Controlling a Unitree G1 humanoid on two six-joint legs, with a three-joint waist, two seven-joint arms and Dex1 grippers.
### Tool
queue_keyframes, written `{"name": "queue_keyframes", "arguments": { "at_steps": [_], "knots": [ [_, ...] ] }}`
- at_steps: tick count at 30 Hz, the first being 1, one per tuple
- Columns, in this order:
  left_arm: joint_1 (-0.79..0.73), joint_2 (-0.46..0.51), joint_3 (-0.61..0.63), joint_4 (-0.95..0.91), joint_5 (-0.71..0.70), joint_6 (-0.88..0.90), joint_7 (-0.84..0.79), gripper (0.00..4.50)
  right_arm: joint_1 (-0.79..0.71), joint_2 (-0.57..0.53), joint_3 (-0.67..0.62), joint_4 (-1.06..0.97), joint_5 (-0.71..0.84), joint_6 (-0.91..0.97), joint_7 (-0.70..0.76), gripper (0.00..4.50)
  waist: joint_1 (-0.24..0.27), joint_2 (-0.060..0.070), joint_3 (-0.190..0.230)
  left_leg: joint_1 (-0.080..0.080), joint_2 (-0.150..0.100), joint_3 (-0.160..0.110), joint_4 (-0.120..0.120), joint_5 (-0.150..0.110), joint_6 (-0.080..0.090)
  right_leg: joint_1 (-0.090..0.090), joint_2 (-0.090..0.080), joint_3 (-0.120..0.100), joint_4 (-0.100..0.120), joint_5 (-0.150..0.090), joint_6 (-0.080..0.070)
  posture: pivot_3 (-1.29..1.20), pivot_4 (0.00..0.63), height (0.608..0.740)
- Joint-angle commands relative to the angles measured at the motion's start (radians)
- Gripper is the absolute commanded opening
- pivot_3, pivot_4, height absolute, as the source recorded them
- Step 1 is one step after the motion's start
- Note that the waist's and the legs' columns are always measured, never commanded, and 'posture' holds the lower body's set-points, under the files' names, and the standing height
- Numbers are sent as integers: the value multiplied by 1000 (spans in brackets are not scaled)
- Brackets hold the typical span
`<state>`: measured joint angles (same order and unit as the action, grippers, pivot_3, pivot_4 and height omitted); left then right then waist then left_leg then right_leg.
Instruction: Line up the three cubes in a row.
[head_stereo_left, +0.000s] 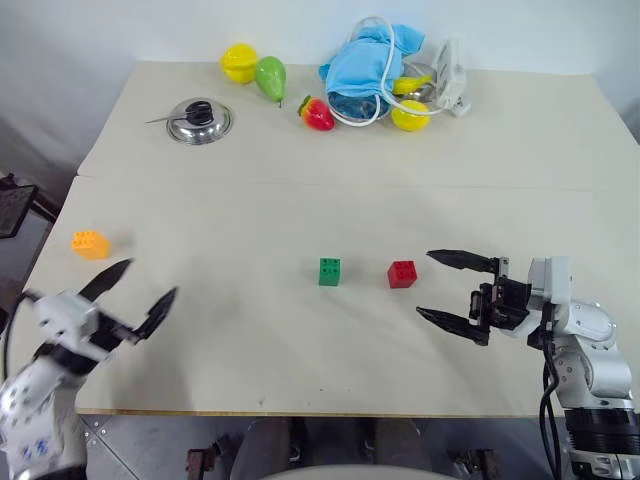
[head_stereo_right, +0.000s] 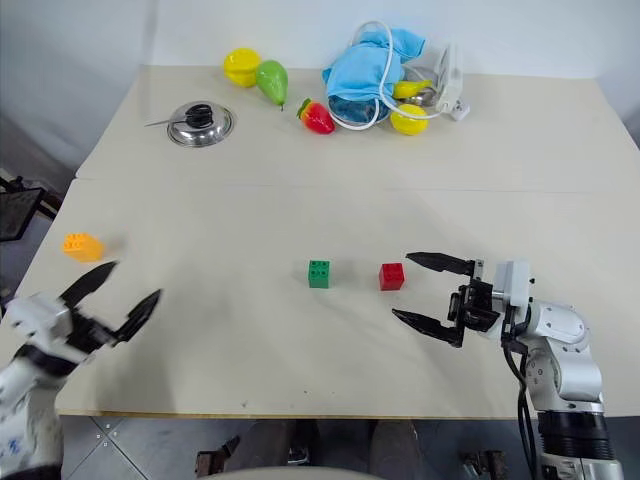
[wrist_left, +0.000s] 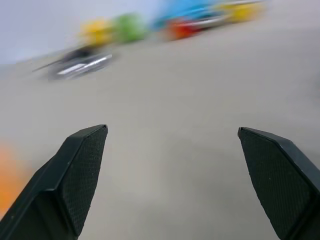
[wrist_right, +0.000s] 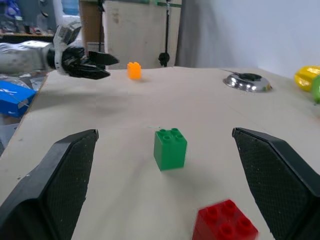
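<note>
1. Left gripper (head_stereo_left: 127, 289): black two-fingered, spread, empty, near table edge.
2. Right gripper (head_stereo_left: 456, 291): spread, empty, beside red studded plastic cube (head_stereo_left: 402, 274).
3. Green studded plastic cube (head_stereo_left: 329, 271): beside red; orange-yellow studded plastic cube (head_stereo_left: 89, 244) well apart, likely next fetched.

Bench (head_stereo_left: 300, 200) middle lies bare and passable between the orange-yellow cube (head_stereo_left: 89, 243) near its left edge and the green cube (head_stereo_left: 329, 271) with the red cube (head_stereo_left: 402, 273) just beside it, while toy fruits, blue cloth (head_stereo_left: 368, 62) and steel lid (head_stereo_left: 199, 121) crowd the far edge.
</note>
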<state>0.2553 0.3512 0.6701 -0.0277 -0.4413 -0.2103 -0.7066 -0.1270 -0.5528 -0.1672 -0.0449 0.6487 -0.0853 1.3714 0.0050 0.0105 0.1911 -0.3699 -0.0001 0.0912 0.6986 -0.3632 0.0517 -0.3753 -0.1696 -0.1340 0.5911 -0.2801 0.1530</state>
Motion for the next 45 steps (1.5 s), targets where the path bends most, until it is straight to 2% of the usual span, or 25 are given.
{"name": "queue_keyframes", "arguments": {
  "at_steps": [1,5,8,16,21,26,29,32,35,37,40,42,45],
  "knots": [
    [89,-93,78,-49,-42,10,157,4421,-9,15,5,13,1,-40,35,4500,-2,0,0,0,0,0,0,0,0,0,0,0,0,0,0,0,150,740],
    [125,-170,93,-103,-35,42,312,4421,-28,20,12,43,-4,-59,59,4500,1,-2,-1,0,1,1,0,-1,1,0,0,0,0,0,0,0,150,740],
    [103,-175,73,-134,-28,73,388,4421,-58,17,17,89,-8,-62,81,4500,2,-3,-1,0,1,1,0,-2,0,-1,0,1,0,0,0,0,150,740],
    [-102,-2,21,-147,21,326,574,4421,-97,16,18,148,-15,-71,119,4500,-3,-2,-1,0,1,1,0,-2,0,-1,1,0,1,0,0,0,150,740],
    [-249,144,-36,11,31,437,517,4421,-83,29,28,121,-21,-73,100,4500,-7,-2,-1,0,1,2,0,-2,0,-1,2,0,1,0,0,0,150,740],
    [-370,276,-80,260,80,406,438,4421,-56,48,47,54,-28,-60,52,4500,-10,-2,-1,0,1,3,0,-1,-1,-2,4,0,2,-1,-1,0,150,740],
    [-427,323,-78,361,89,382,421,3817,-41,54,55,0,-34,-43,2,4500,-9,-2,-1,0,2,3,0,-2,-1,-2,5,0,2,-1,-1,0,150,740],
    [-460,334,-88,418,86,346,384,2945,-29,54,60,-34,-45,-31,-37,4500,-9,-2,-1,0,2,3,0,-2,-1,-2,4,0,2,-1,-1,0,150,740],
    [-485,340,-102,466,59,329,280,1979,-15,48,61,-71,-51,-16,-74,4500,-6,-2,-1,0,1,2,0,-2,-1,-2,4,0,2,-1,-1,0,150,740],
    [-486,363,-129,462,14,343,109,1531,-4,28,45,-106,-46,7,-98,4500,-6,-2,-1,0,1,2,0,-2,-1,-2,4,0,2,-1,-1,0,150,740],
    [-492,415,-187,464,10,300,-101,1531,7,-4,22,-136,-40,28,-119,4500,-6,-2,-1,0,1,3,0,-2,-1,-3,4,0,2,-1,-1,0,150,740],
    [-537,427,-277,378,-41,254,-352,1531,37,-44,-24,-147,-30,39,-123,4500,-4,-2,-1,0,1,3,0,-2,-1,-3,4,0,2,-1,-1,0,150,740],
    [-659,414,-438,353,-21,239,-560,1531,92,-90,-88,-153,-12,48,-123,4500,18,-2,-1,-1,0,3,0,-2,-1,-2,4,0,2,-1,-1,0,150,740]
  ]
}}
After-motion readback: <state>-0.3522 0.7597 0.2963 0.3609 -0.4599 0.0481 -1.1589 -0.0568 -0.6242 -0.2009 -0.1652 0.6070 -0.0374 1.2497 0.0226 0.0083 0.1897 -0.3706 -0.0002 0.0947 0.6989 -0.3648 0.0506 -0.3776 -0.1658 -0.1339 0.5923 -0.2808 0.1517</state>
